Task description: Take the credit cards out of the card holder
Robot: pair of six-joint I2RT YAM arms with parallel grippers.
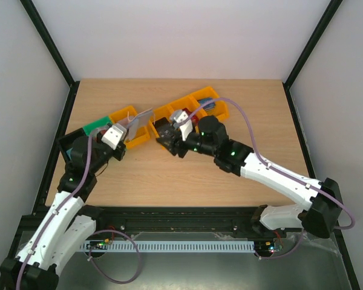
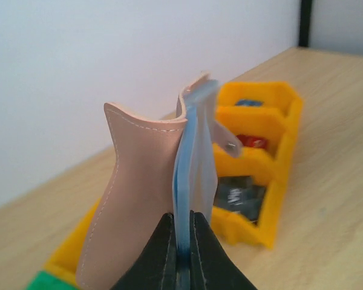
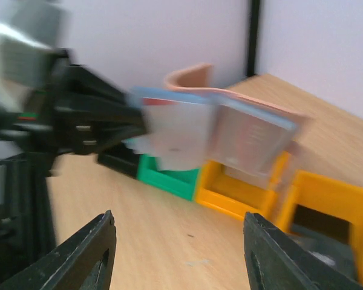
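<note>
My left gripper (image 2: 183,241) is shut on the light blue inner leaf (image 2: 193,157) of the card holder (image 2: 139,193). It holds the holder upright and open above the bins, with the tan flap curling to the left. In the right wrist view the card holder (image 3: 230,127) hangs ahead, and its clear pockets show pale blurred cards (image 3: 175,136). My right gripper (image 3: 178,232) is open and empty, high over the table, a short way from the holder. From above, the left gripper (image 1: 128,130), the holder (image 1: 140,121) and the right gripper (image 1: 164,138) lie close together.
A row of orange bins (image 1: 193,109) runs behind the right gripper. One bin holds a dark card (image 2: 239,196) and another something red (image 2: 252,141). An orange bin (image 1: 136,140), a green bin (image 1: 95,127) and a black bin (image 1: 68,144) sit by the left arm.
</note>
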